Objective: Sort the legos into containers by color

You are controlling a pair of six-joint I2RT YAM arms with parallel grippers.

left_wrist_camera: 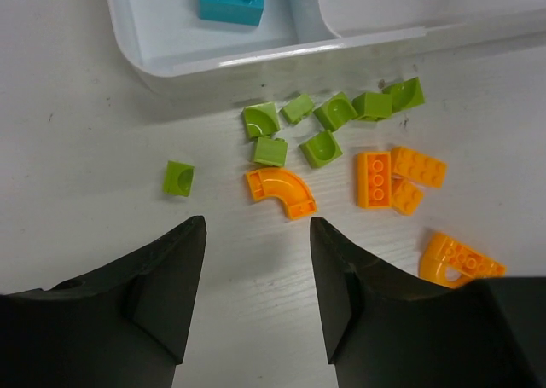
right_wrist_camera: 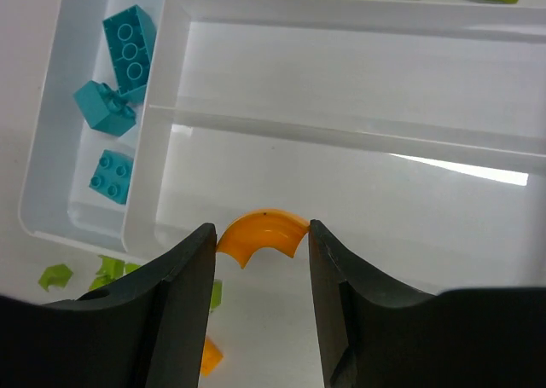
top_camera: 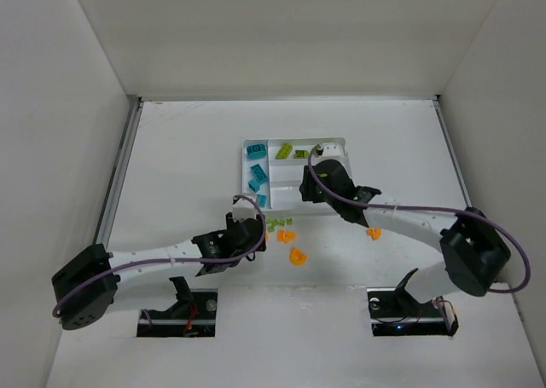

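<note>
I'm looking at a white bench (top_camera: 179,175), evenly lit and boxed in by plain white walls (top_camera: 290,30), with a metal rail (top_camera: 119,166) on its left.

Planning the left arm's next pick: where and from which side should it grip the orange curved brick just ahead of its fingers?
Probably from straight above, since the orange curved brick lies flat. Pinch across its band at mid-bend, one left gripper finger in the hollow, one on the outer curve: both look free, while a green brick crowds its upper end.
</note>
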